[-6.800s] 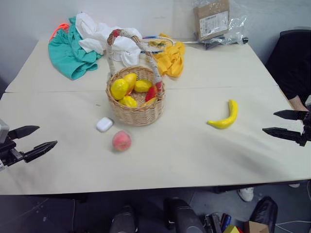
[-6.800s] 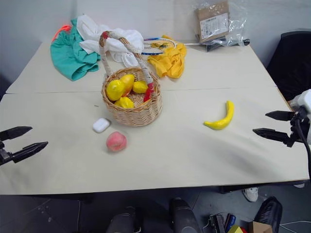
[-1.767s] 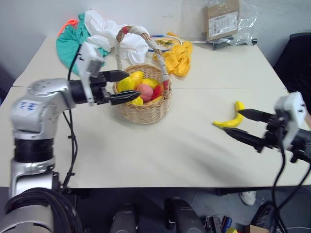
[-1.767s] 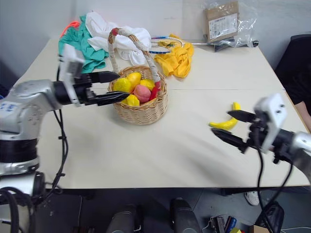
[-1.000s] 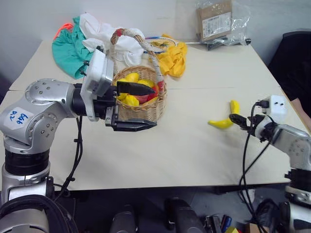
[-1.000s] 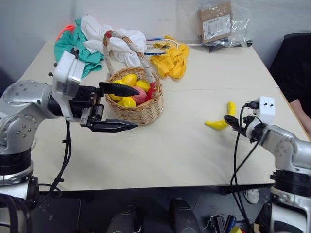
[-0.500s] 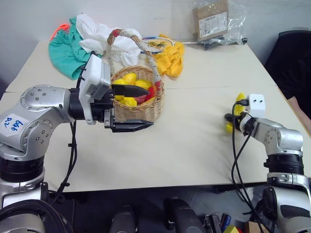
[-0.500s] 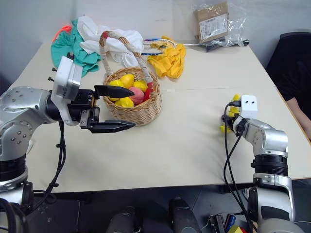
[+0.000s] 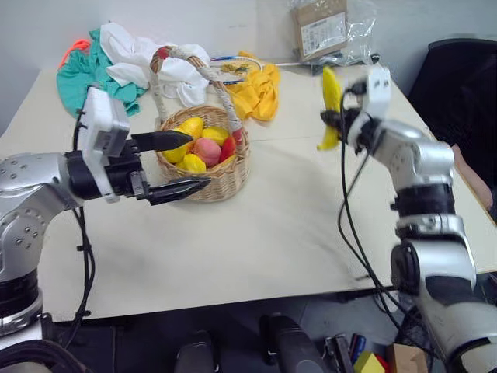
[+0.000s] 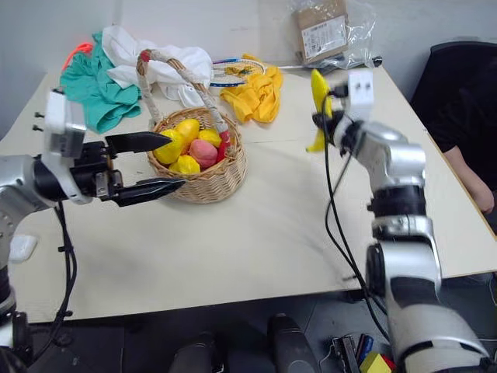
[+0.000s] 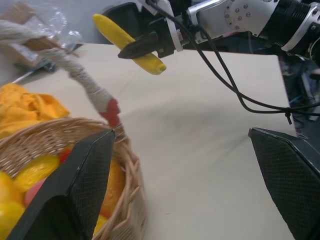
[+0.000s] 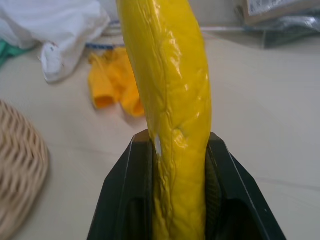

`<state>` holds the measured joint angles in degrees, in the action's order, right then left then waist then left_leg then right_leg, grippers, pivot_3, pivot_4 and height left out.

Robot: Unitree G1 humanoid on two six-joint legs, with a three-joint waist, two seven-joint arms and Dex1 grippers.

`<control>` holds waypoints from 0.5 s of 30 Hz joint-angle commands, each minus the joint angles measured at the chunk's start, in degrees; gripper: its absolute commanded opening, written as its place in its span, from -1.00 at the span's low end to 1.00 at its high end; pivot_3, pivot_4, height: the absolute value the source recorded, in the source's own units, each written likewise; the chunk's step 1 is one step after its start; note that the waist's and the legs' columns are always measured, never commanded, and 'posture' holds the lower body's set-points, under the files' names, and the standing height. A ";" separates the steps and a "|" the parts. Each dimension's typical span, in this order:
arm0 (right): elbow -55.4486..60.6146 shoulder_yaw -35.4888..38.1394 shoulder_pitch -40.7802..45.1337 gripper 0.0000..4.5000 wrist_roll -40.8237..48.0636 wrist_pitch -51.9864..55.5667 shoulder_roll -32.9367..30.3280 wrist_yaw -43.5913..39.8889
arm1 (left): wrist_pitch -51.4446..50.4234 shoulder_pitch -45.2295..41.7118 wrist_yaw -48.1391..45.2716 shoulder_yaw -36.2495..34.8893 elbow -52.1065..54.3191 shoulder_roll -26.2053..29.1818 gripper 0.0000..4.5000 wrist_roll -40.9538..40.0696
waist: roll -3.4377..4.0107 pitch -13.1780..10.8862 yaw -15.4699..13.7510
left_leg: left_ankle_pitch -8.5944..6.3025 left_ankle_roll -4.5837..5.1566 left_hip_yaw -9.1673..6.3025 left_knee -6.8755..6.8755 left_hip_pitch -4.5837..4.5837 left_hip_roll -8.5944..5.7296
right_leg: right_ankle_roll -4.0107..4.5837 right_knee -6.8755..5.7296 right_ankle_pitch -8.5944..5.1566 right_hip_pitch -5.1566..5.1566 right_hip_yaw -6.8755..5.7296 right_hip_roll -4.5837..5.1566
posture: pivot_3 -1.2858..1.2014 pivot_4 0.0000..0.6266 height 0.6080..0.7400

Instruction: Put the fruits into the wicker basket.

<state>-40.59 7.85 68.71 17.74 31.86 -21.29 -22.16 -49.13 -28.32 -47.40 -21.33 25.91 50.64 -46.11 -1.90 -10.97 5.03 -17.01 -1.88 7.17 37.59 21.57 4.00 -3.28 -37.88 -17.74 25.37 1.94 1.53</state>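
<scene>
Banana: the banana (image 9: 331,105) hangs in the air at the upper right of the left eye view, well above the worktop (image 9: 279,225), standing nearly upright with its lower tip down.
Right gripper: the right gripper (image 9: 339,116) is clamped on the banana's lower part; in the right wrist view its two black fingers (image 12: 125,200) press on either side of the yellow skin.
Banana to basket: the banana is held to the right of the wicker basket (image 9: 221,180), well apart from it.
Peach: the peach (image 9: 206,151) lies inside the basket, among yellow fruits (image 9: 189,128), right of centre.
Basket: it stands on the worktop at upper centre-left of the frame, its arched handle (image 9: 186,58) upright.
Left gripper: the left gripper (image 9: 185,162) stands spread wide and holds nothing; it is level, its upper finger over the basket's left rim, its lower finger in front of the basket wall.
Behind the basket: a yellow cloth (image 9: 252,87), white cloth (image 9: 147,58) and green cloth (image 9: 78,74) lie at the worktop's far edge.
Small white case: it lies near the left edge of the right eye view (image 10: 21,247).
</scene>
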 commanded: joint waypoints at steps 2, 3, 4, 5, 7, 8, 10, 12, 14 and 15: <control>-5.28 -2.55 4.17 -0.66 -3.30 -9.73 4.22 -2.77 | -0.99 1.67 3.11 -4.89 4.17 1.30 1.00 -3.40 | 0.00 0.00 0.03 | -0.03 0.05 0.02 0.01 0.05 0.01 | 0.00 0.03 0.00 0.02 0.01 0.04 | 0.03 -0.52 1.00; -6.97 -2.94 5.64 -0.66 -3.65 -11.03 5.57 -3.74 | -1.27 2.48 3.53 -5.67 4.82 1.48 1.00 -3.99 | 0.00 0.00 0.04 | -0.03 0.06 0.04 0.01 0.08 -0.01 | -0.01 0.03 0.01 0.05 0.02 0.06 | 0.03 -0.52 1.00; -8.67 -3.29 7.02 -0.66 -4.02 -12.58 6.61 -4.60 | -1.44 3.19 3.86 -6.27 5.39 1.63 1.00 -4.48 | 0.00 0.00 0.04 | -0.03 0.06 0.04 0.03 0.11 -0.01 | -0.02 0.02 0.01 0.07 0.02 0.08 | 0.03 -0.52 1.00; -10.27 -3.96 8.30 -0.66 -4.78 -14.61 7.49 -5.96 | -1.55 3.86 4.21 -6.80 5.89 1.83 1.00 -4.97 | 0.00 -0.01 0.05 | -0.04 0.07 0.04 0.04 0.11 -0.01 | -0.02 0.00 0.01 0.08 0.02 0.09 | 0.03 -0.52 1.00; -13.52 -4.39 11.24 -0.66 -5.17 -17.25 9.26 -9.53 | -1.66 4.98 4.95 -7.67 6.52 2.18 1.00 -5.55 | 0.00 -0.01 0.11 | -0.03 0.06 0.04 0.09 0.12 0.01 | -0.02 -0.04 0.01 0.10 0.01 0.07 | 0.03 -0.52 1.00; -15.44 -4.36 13.07 -0.66 -5.03 -18.05 10.41 -11.49 | -1.58 5.55 5.29 -8.10 6.71 2.30 1.00 -5.64 | 0.01 0.00 0.13 | -0.04 0.06 0.03 0.12 0.12 0.01 | -0.02 -0.07 0.01 0.10 0.00 0.05 | 0.03 -0.52 1.00; -18.28 -4.59 15.52 -0.66 -5.38 -20.32 12.05 -14.41 | -1.27 6.32 5.76 -8.52 6.93 2.43 1.00 -5.80 | 0.01 0.00 0.43 | -0.03 0.06 0.03 0.12 0.11 0.01 | -0.02 -0.09 0.01 0.10 -0.01 0.04 | 0.03 -0.52 1.00; -20.83 -4.61 17.30 -0.66 -6.02 -22.67 13.68 -15.57 | -0.94 6.52 6.43 -8.36 7.19 2.32 1.00 -6.05 | 0.00 0.00 0.66 | -0.03 0.05 0.00 0.10 0.11 0.06 | 0.00 -0.10 0.00 0.10 -0.05 0.02 | 0.03 -0.52 1.00; -23.23 -4.38 18.71 -0.66 -6.61 -24.34 15.08 -15.54 | -0.80 6.47 7.17 -8.11 7.54 2.21 1.00 -6.38 | -0.01 0.00 0.90 | -0.04 0.04 -0.01 0.08 0.11 0.06 | 0.01 -0.08 0.00 0.10 -0.05 0.03 | 0.03 -0.52 1.00; -24.31 -4.44 19.21 -0.66 -7.04 -25.14 15.82 -15.43 | -0.78 6.44 7.54 -7.99 7.78 2.17 1.00 -6.54 | -0.02 0.01 0.94 | -0.04 0.04 -0.01 0.08 0.11 0.06 | 0.01 -0.08 0.00 0.09 -0.05 0.05 | 0.03 -0.52 1.00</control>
<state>-64.06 2.86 86.25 11.13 8.72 -6.27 -37.38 -51.10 -21.83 -40.62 -28.15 31.48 52.16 -51.64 -1.91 -10.96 5.97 -17.04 -1.85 7.16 37.67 21.69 4.04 -3.27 -37.95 -17.74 25.46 1.89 1.60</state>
